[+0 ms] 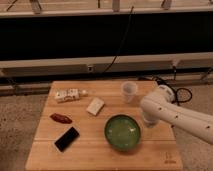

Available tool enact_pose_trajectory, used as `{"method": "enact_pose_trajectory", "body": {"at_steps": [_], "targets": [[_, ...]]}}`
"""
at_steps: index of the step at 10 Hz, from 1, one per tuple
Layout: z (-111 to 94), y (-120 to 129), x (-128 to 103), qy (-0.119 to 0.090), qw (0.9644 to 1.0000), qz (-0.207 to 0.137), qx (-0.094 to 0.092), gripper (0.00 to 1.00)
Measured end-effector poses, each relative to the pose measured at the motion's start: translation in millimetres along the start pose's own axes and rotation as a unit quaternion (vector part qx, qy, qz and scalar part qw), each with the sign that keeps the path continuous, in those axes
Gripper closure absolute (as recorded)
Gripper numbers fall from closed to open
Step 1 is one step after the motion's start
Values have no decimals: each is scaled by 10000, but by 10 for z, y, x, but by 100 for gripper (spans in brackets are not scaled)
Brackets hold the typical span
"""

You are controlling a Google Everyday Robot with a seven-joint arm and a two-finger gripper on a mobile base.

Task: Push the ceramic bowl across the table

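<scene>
The ceramic bowl (122, 132), round, glossy green with a dark rim, sits on the light wooden table (90, 152) right of centre, near the front. My white arm reaches in from the right. The gripper (149, 121) hangs below the arm's bend, just right of the bowl's rim and close to the tabletop. It does not touch the bowl.
A small white cup (129, 91) stands behind the bowl. A white block (95, 106), a white bottle (67, 95), a red item (61, 118) and a black phone (66, 139) lie on the table's left half. Black cables (182, 92) lie on the floor to the right.
</scene>
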Motion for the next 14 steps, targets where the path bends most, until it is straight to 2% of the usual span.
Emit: {"method": "enact_pose_trajectory", "body": {"at_steps": [5, 7, 8, 14], "targets": [[165, 4, -145, -95, 9999, -85, -24, 21], [200, 19, -122, -141, 9998, -121, -50, 30], [215, 21, -90, -162, 9998, -139, -57, 36], [326, 37, -103, -272, 9992, -283, -117, 95]]}}
